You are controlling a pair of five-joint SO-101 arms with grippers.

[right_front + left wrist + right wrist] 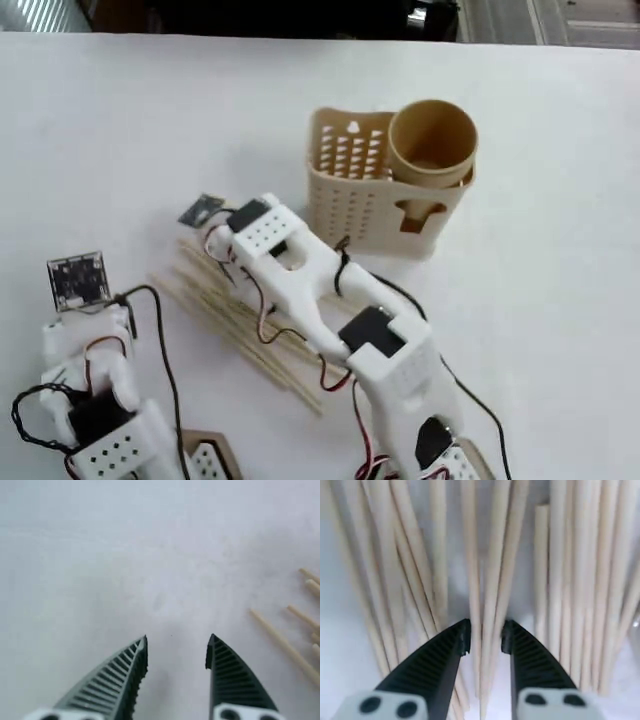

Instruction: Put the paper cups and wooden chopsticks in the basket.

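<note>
Behind scattered chopsticks [205, 300], one basket [350, 205].

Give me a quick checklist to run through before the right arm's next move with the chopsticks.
1. Right gripper sits among the wooden chopsticks: ok.
2. Its hold on any chopsticks: cannot tell.
3. Left gripper open over the bare table, beside the chopstick ends and off the pile: ok.
4. Basket upright, with open room beside the paper cup standing in it: ok.
5. Chopsticks in the basket: not ok, the pile lies on the table.
</note>
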